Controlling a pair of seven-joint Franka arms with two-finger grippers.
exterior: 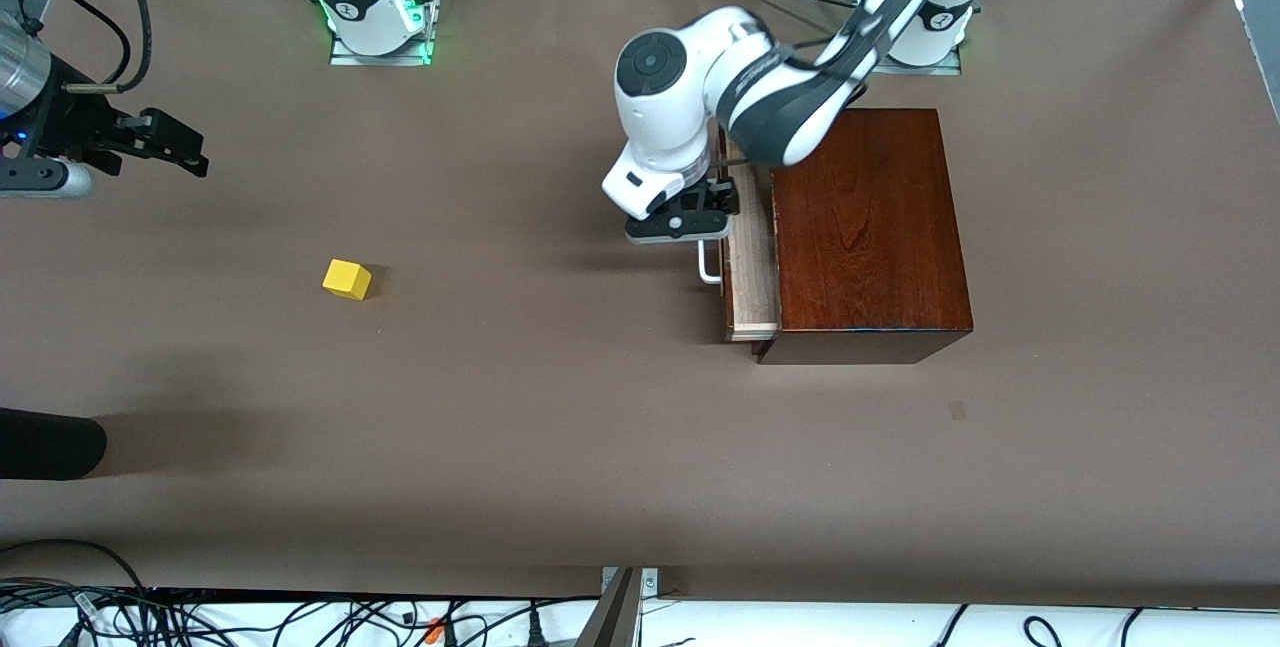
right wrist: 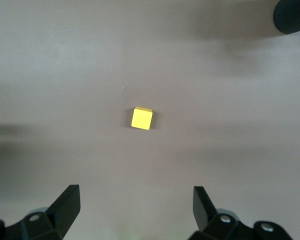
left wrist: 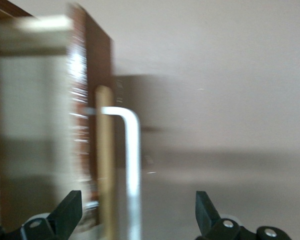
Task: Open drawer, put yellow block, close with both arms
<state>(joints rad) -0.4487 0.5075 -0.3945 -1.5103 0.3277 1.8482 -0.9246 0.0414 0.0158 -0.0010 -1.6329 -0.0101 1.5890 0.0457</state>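
My left end effector (exterior: 712, 210), fingers apart, straddles the drawer's (exterior: 752, 257) white bar handle (exterior: 709, 262). My right end effector (exterior: 165, 145), apart, hangs over the matte brown surface (exterior: 560, 427); the yellow block (exterior: 347, 279) lies well apart from the glossy box (exterior: 865, 227).

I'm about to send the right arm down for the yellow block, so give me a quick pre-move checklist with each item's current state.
1. Drawer open enough to take the block: ok, its open tray shows outside the wooden box.
2. Left gripper at the handle: ok, fingers open astride the bar.
3. Right gripper open: ok.
4. Right gripper lined up over the yellow block: ok, block sits centred ahead of its fingers.
5. Yellow block free on the table: ok, nothing touches it.
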